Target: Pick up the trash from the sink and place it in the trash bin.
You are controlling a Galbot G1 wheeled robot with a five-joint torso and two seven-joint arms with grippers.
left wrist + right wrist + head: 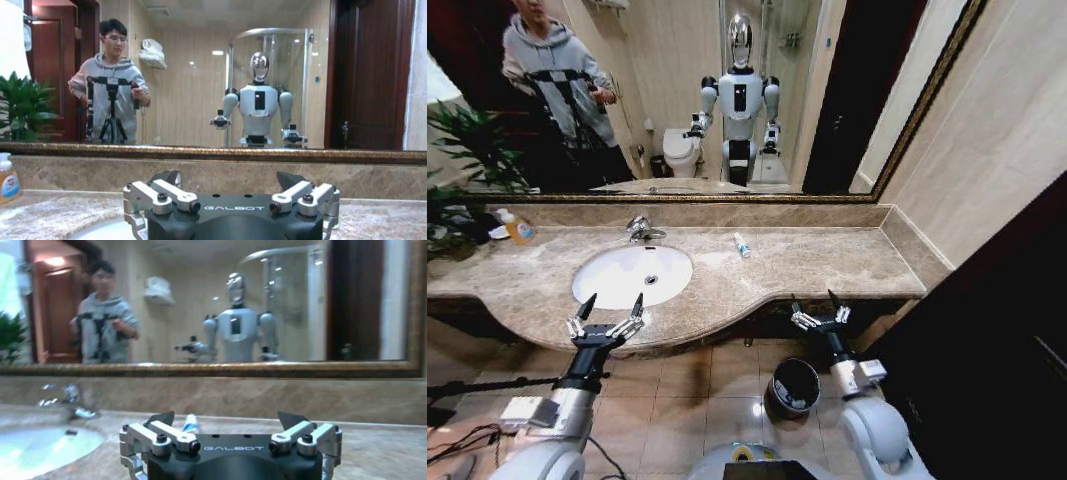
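Holding both grippers spread wide and empty at the tabletop's front edge

My left gripper (pixel 609 312) hangs just before the sink (pixel 607 292), my right gripper (pixel 819 312) above the trash bin (pixel 794 386). The basin looks bare; one small white tube (pixel 741 245) lies on the marble behind, right of the faucet (pixel 640 229). I judge I'm between picks: next calls for reaching it
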